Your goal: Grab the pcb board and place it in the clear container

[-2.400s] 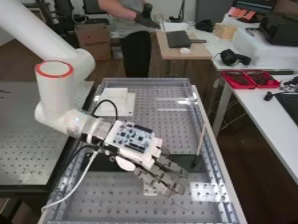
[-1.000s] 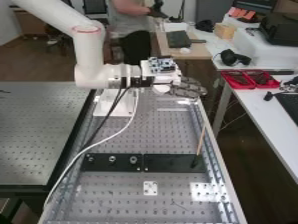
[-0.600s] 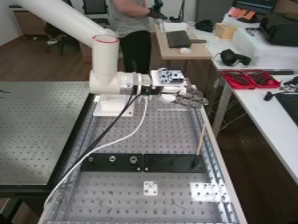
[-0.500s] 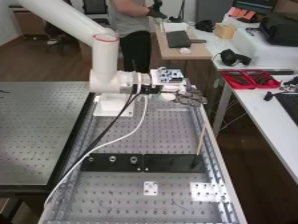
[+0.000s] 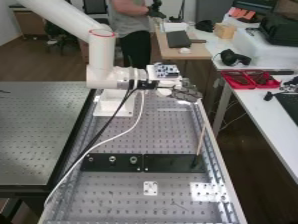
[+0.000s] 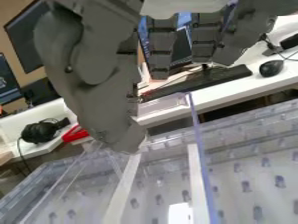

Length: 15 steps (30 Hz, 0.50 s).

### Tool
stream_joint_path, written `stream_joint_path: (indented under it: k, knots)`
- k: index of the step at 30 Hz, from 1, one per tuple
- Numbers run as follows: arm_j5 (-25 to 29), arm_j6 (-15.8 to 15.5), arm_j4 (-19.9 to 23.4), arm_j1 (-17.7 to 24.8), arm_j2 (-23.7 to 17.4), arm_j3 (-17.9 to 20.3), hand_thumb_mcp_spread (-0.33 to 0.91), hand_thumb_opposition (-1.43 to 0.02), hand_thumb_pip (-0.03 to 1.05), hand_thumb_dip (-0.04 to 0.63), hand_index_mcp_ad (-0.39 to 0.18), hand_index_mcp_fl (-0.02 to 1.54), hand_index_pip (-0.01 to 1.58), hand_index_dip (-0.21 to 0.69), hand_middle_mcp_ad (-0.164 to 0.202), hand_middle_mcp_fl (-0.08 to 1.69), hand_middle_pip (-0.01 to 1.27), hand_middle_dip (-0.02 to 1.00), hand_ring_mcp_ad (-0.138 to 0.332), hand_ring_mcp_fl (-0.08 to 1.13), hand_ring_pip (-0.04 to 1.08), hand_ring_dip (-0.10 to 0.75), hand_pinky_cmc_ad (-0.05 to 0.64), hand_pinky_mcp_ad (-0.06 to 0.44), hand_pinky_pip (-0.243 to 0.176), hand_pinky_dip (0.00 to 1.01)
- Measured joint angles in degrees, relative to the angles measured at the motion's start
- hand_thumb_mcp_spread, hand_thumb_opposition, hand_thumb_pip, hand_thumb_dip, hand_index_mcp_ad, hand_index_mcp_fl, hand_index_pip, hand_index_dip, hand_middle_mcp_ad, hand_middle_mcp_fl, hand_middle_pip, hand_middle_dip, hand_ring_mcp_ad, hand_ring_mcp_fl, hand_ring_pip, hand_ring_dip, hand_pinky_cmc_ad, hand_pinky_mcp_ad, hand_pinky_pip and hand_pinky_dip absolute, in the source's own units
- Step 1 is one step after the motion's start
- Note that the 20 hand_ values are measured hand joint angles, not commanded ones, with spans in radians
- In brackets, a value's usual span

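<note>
High view: a long, perforated grey metal desk (image 5: 176, 200) is running down the middle, a second perforated table (image 5: 40, 135) lying beside it. One smooth white arm (image 5: 101, 55) is reaching over the desk's far end, trailing black cables (image 5: 106, 128) and one white cable (image 5: 120, 134). Two flat, dark rectangular plates (image 5: 112, 162) (image 5: 174, 163) are lying end to end, the left one bearing three round fittings. Beyond a bare-walled gap, one white block (image 5: 113, 106) is standing behind the cables.High view: one long, perforated grey metal desk (image 5: 176, 200) is running down the middle, with a second perforated table (image 5: 40, 135) standing on its left. One smooth white arm (image 5: 101, 55) is extending over the desk's far end. Wrist view is showing the clear container (image 6: 201, 155), rigid and straight-walled, its thin upright side standing near the dark grey hand (image 5: 186, 93); how far the hand is closed, or on what, I cannot tell. Two flat, dark rectangular plates (image 5: 174, 163) are lying end to end nearer the camera, three round fittings (image 5: 112, 159) sitting on the left one. One boxy white block (image 5: 105, 107) is standing behind the black cables (image 5: 106, 128) and one white cable (image 5: 120, 134). Two red trays (image 5: 239, 80) are resting side by side on the white side table (image 5: 266, 112). One blue-and-white circuit board (image 5: 166, 71) is riding atop the hand's mount; whether it is the task's pcb board, I cannot tell. One thin wooden stick (image 5: 201, 140) is leaning slightly by the plates' right end.
</note>
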<state>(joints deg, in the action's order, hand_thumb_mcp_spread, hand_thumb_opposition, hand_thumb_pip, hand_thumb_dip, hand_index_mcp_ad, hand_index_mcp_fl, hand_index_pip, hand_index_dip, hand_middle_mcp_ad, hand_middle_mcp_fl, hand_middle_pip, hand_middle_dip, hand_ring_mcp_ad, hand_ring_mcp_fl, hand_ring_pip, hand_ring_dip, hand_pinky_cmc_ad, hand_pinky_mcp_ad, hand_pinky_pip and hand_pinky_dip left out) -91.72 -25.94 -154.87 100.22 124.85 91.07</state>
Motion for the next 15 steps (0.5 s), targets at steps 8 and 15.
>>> stream_joint_path:
  k: [8, 15]
  knots:
    - [-0.4, 0.1, -0.8, -0.7, -0.2, 0.0, 0.38, -0.93, 0.78, 0.351, -0.098, 0.12, 1.20, 0.175, 0.054, 0.07, 0.13, 0.20, 0.204, 0.00, 0.09, 0.028, 0.291, 0.168, -0.077, 0.34]
    - [0.0, 0.4, -0.3, -1.4, -1.3, 1.2, 0.35, -0.90, 0.78, 0.347, -0.093, 0.02, 1.16, 0.176, 0.059, 0.04, 0.13, 0.20, 0.206, 0.01, 0.09, 0.028, 0.291, 0.164, -0.079, 0.40]
